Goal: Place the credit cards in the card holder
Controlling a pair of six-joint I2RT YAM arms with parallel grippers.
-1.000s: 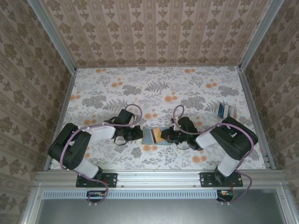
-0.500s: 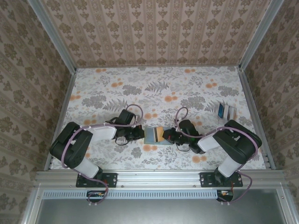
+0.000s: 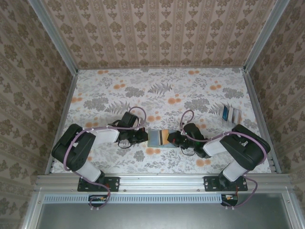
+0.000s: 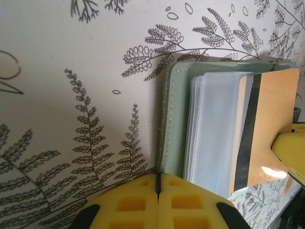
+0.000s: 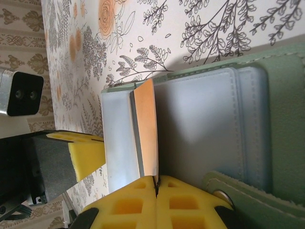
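The sage-green card holder (image 3: 153, 139) lies open on the floral table between both arms, its pale blue-green slots (image 4: 214, 124) facing up. My left gripper (image 4: 158, 183) is shut on the holder's left edge (image 4: 174, 119). My right gripper (image 5: 156, 181) is shut on an orange-tan credit card (image 5: 145, 129) with a dark stripe. It holds the card edge-on over the holder's inner pockets (image 5: 209, 124). In the left wrist view the same card (image 4: 269, 124) overlaps the slots from the right. In the top view the card (image 3: 164, 137) sits against the holder's right half.
More credit cards (image 3: 231, 113), blue-and-white among them, lie near the right wall at the back. Patterned walls enclose the table on three sides, and a metal rail (image 3: 157, 180) runs along the near edge behind the arm bases.
My right gripper has slid the orange card slightly right over the card holder and its elbow has swung outward. The left gripper has stayed at the holder's edge.
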